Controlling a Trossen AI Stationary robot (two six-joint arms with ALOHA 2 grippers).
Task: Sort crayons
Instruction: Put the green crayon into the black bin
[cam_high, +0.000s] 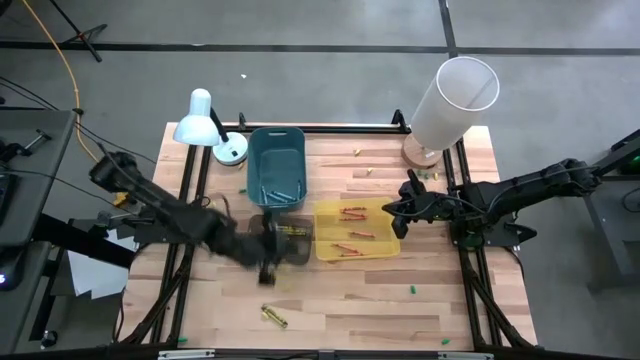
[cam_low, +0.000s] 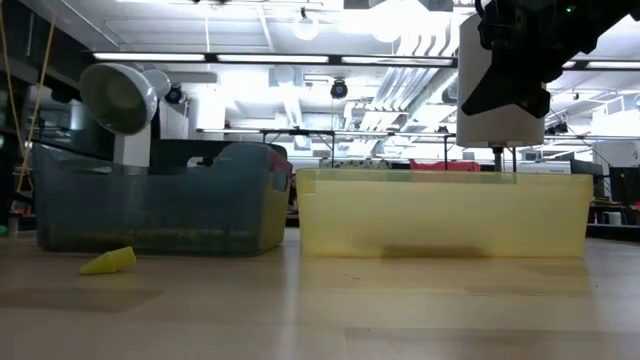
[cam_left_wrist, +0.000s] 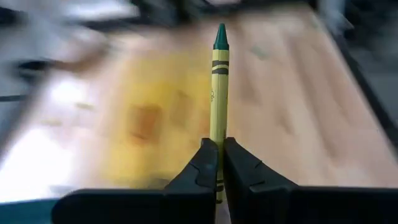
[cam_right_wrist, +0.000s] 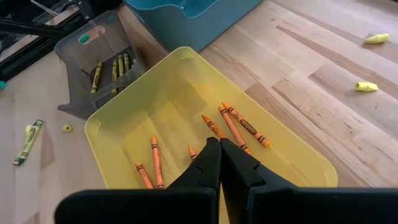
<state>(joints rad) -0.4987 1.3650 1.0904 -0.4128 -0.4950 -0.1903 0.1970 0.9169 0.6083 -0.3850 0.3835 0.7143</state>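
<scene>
The left gripper (cam_left_wrist: 217, 163), beside the yellow bin (cam_high: 392, 213), pinches a green crayon (cam_left_wrist: 219, 93) by its lower end so the tip stays free for release, while the right gripper (cam_right_wrist: 219, 158), pressed together and empty, waits above that bin.

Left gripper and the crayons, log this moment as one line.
left gripper: shut on green crayon | right gripper: shut, empty, over yellow bin | orange crayons: in yellow bin
</scene>
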